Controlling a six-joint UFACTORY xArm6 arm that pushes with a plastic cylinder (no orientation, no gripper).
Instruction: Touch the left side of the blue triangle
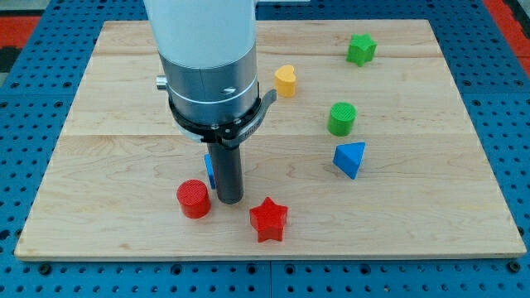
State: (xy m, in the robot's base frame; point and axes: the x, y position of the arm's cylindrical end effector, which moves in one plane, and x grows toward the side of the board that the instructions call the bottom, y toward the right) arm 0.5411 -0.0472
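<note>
- Seven blocks lie on the wooden board [99, 124], and the one you want, the blue triangle [350, 158], sits right of centre, just below the green cylinder [342, 118] and apart from it
- Your end effector is a bare rod with nothing to spread or pinch; my tip [229, 201] rests on the board in the lower middle of the frame, between the red cylinder [193, 199] at its left and the red star [268, 219] at its lower right
- You can see a sliver of another blue block [209, 170] peeking out on the rod's left edge; its shape is hidden, so treat it as a separate piece and not your target
- You have the tip well apart from the blue triangle, on its left, which suits the task: a push rightward and slightly upward in the frame would probably meet the triangle's left face
- You should mind the red star, since it lies near that path and could be nudged
- Two remaining blocks, the yellow block [286, 80] at upper centre and the green star [361, 49] at upper right, stand clear of any likely route
- Judging from the gap, contact is not yet made
</note>
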